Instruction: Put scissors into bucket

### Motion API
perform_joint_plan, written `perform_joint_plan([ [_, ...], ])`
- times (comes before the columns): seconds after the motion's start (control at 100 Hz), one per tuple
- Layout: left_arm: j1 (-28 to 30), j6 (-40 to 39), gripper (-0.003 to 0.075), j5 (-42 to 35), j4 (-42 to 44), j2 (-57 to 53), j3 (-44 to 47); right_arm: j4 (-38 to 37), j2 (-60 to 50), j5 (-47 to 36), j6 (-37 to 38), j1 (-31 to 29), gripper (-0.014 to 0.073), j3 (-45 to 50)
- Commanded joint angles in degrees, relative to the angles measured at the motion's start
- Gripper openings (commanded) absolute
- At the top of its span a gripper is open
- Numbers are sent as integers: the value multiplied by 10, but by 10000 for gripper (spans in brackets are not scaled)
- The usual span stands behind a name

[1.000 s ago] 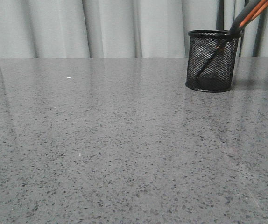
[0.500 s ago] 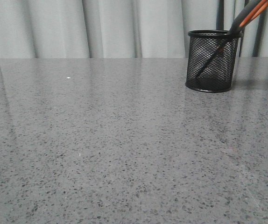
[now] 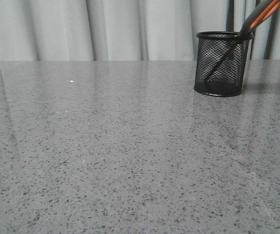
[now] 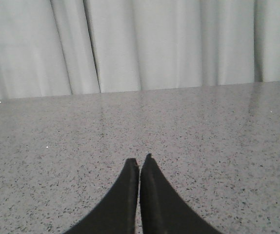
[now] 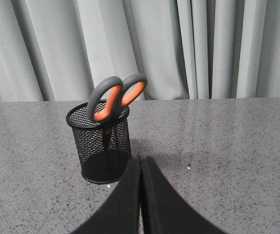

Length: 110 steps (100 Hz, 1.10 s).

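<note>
Front view: the bucket (image 3: 223,64) stands upright on the grey speckled table (image 3: 120,156), far back and to the right, in front of the pale curtain (image 3: 115,29). The scissors (image 3: 237,41) are inside it, blades down and visible through the mesh, running diagonally toward the base on the bucket's left side. The handles lean over the rim on its right side and stick out above it toward the upper right; the orange lining shows on one loop. A faint shadow lies on the table to the right of the bucket. Neither arm appears in this view.

Left wrist view: the left gripper (image 4: 139,163) has its two dark fingers pressed together, only a hairline seam between them, nothing held. It hangs over bare table surface, with the curtain at the far edge. Neither bucket nor scissors shows here.

Right wrist view: the right gripper (image 5: 140,161) is likewise closed, fingers meeting at the tips, empty. The bucket (image 5: 103,148) stands just beyond the fingertips, apart from them and a little to one side. The scissors (image 5: 114,100) rest in it with both oval handle loops well above the rim, tilted, grey outside and orange inside. The blade section is dimly visible through the mesh. The gripper touches neither scissors nor bucket.
</note>
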Motion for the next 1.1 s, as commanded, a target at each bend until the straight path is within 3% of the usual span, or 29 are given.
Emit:
perform_joint_plan([
  [0.0,0,-6,-20,-32,3,-15,10,-1,0,-48,-1,-2,-69,-15],
  [1.09,0,-6,-20,-32,7,-15,10,-1,0,-48,-1,-2,-69,-15],
])
